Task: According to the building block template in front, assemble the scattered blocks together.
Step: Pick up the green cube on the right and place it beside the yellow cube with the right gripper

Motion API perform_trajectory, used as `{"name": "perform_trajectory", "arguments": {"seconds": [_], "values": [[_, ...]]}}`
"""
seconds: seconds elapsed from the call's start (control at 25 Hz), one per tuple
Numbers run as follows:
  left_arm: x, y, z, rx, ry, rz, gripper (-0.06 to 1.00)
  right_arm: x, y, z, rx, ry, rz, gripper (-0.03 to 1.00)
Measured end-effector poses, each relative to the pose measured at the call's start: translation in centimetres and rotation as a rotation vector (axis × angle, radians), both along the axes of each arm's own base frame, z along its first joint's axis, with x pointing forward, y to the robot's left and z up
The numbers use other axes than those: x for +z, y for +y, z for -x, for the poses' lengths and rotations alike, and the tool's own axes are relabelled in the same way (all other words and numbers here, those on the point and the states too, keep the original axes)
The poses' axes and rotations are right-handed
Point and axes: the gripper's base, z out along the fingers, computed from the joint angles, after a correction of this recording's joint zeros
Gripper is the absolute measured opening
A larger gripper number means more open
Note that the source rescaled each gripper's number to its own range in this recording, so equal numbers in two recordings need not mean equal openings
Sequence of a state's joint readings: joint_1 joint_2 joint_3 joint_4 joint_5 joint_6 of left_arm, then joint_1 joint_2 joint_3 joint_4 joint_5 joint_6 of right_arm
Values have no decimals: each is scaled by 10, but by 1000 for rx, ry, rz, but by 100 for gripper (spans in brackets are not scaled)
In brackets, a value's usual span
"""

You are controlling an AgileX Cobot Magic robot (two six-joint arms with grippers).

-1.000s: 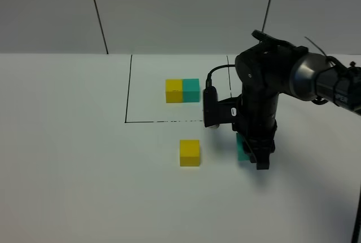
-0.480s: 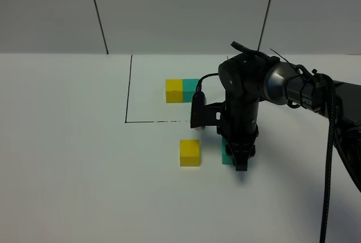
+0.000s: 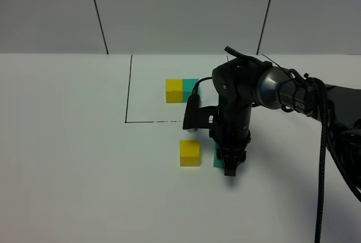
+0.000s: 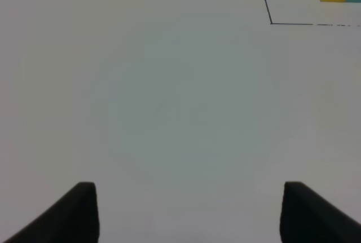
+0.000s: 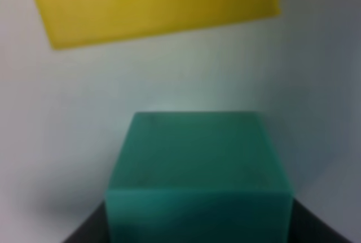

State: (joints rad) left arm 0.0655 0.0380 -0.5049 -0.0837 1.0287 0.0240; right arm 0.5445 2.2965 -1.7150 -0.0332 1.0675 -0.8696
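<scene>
Right wrist: r. hand (image 3: 229,165) grasps teal cube (image 5: 197,169), face toward yellow cube (image 5: 152,6); l. hand (image 4: 189,192) released.

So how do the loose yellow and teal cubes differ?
The yellow cube stands free, untouched; the teal cube sits in the right gripper. The yellow cube shows fully from the high camera; the teal cube is mostly hidden by the arm. Shared: both lie outside the black line.

Table (image 3: 67,169): white, matte, plain; spreads under and all round the right gripper (image 3: 230,167). Wall (image 3: 180,12): pale grey panels beyond it, two dark seams (image 3: 97,13). Light: even, soft.
</scene>
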Motion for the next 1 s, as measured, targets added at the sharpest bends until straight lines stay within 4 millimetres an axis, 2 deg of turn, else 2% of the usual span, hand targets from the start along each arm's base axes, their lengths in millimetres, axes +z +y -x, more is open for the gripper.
{"name": "perform_trajectory", "arguments": {"seconds": [0.28, 1.0], "values": [[0, 0, 0, 0, 0, 0, 48, 0, 12, 7, 20, 1, -11, 1], [0, 0, 0, 0, 0, 0, 47, 0, 13, 3, 120, -43, -8, 1]]}}
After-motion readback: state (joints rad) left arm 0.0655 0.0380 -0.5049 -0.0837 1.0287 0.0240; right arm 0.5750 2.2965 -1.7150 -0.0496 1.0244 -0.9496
